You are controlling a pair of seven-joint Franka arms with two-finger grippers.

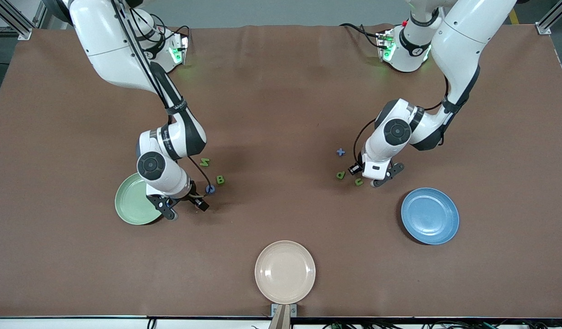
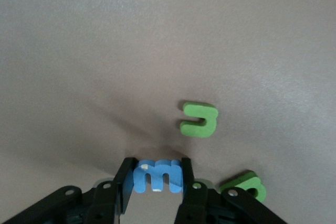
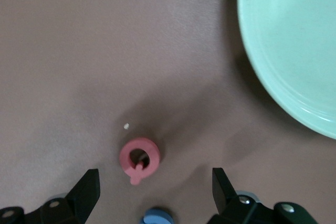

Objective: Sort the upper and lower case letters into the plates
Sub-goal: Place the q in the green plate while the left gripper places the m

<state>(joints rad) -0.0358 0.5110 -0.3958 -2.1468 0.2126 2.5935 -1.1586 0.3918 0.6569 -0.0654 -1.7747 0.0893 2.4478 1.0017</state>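
Left gripper [image 2: 156, 178] is pinched on the flat blue foam m [image 2: 156, 176], low at the table near the blue round plate [image 1: 430, 215]; we'd lift straight up, avoiding the green foam letter [image 2: 199, 119] beside it. Right gripper [image 3: 156, 192] spread wide, empty, over the pink foam Q [image 3: 139, 158] by the mint-green plate [image 3: 294, 51]; centre before closing.

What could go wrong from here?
Left gripper pinches the blue m only at its fingertips; the letter may slip on the lift. A green letter lies right beside one finger and could get nudged. Right gripper is open around the pink Q, with a blue letter close by, which may get caught too.
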